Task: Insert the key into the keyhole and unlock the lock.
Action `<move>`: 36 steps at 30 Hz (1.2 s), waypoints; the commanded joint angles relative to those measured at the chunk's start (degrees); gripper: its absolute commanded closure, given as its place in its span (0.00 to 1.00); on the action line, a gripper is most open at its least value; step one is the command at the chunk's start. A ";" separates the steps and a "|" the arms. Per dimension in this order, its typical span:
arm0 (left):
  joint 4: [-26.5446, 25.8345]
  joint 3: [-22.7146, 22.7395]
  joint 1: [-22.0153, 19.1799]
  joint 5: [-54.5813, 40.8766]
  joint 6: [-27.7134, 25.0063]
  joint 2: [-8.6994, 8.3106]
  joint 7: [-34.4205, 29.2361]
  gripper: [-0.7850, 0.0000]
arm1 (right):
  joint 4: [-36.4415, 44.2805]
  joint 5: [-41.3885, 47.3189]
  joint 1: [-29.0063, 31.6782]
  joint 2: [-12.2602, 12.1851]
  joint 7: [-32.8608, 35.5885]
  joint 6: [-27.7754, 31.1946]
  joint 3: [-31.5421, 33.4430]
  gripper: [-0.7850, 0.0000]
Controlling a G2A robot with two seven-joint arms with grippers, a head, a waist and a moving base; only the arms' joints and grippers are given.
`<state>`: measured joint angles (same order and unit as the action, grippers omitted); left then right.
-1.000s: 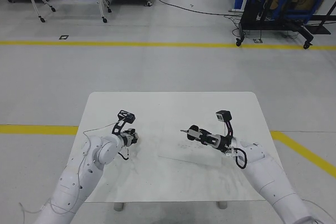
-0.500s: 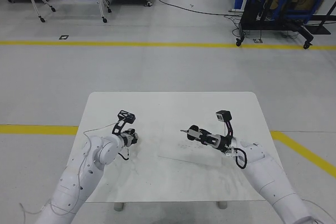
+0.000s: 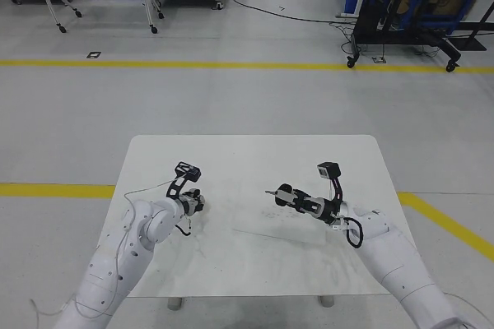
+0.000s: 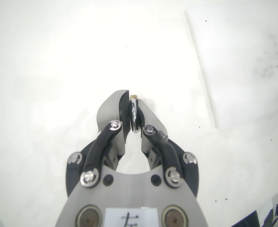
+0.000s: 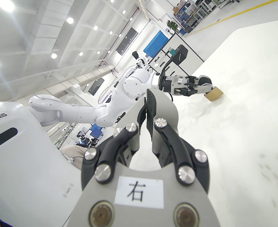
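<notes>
Remote session, two-armed rig: my robot's left hand (image 4: 132, 101) is pinched tight on the silver shackle (image 4: 134, 116) of a small brass lock (image 5: 214, 93). The lock sits low at the surface of the white worktop (image 3: 255, 156), in the worktop's left half and about midway between its near and far edges. From my feeds I cannot tell whether the brass body bears on the worktop or hangs just above it.

Over the worktop's right half, the right hand (image 5: 146, 100) is held clear of the surface, its dark pads pressed together with no gap between them. In the top view a thin key (image 3: 269, 192) sticks out from that hand's tip, pointing across the middle of the worktop towards its left half. The key's tip is well apart from the lock, with bare worktop between them. Faint scuff marks (image 4: 269, 67) speckle the worktop near its centre.
</notes>
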<state>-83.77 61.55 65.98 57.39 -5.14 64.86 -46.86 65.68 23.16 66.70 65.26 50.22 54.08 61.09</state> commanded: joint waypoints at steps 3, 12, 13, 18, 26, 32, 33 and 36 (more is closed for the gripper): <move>0.25 -0.64 -0.28 0.58 0.20 0.18 -0.72 1.00 | 0.00 0.00 0.00 0.00 0.00 0.00 0.00 1.00; 0.16 -0.71 -0.29 1.30 0.34 0.34 -1.03 0.96 | 0.00 0.00 0.00 0.00 0.00 0.00 0.00 1.00; 0.04 -0.59 -0.19 1.33 0.30 0.32 -1.02 0.95 | 0.00 0.00 0.00 0.00 0.00 0.00 0.00 1.00; -0.81 -0.10 0.42 1.58 0.24 0.26 -0.99 0.79 | 0.00 0.00 0.00 0.00 0.00 0.00 0.00 1.00; -1.72 0.17 1.06 2.22 0.44 0.28 -0.94 1.00 | 0.00 0.00 0.00 0.00 0.00 0.00 0.00 1.00; -1.97 0.06 1.38 3.77 0.87 0.33 -0.77 1.00 | 0.00 0.00 0.00 0.00 0.00 0.00 0.00 1.00; -1.83 0.15 1.38 4.08 0.93 0.32 -0.50 1.00 | 0.00 0.00 0.00 0.00 0.00 0.00 0.00 1.00; -1.39 0.15 1.33 5.18 1.42 0.35 -0.32 1.00 | 0.00 0.00 0.00 0.00 0.00 0.00 0.00 1.00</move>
<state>-85.28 61.73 67.36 62.19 -3.90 65.19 -47.17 65.68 23.16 66.70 65.26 50.22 54.08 61.09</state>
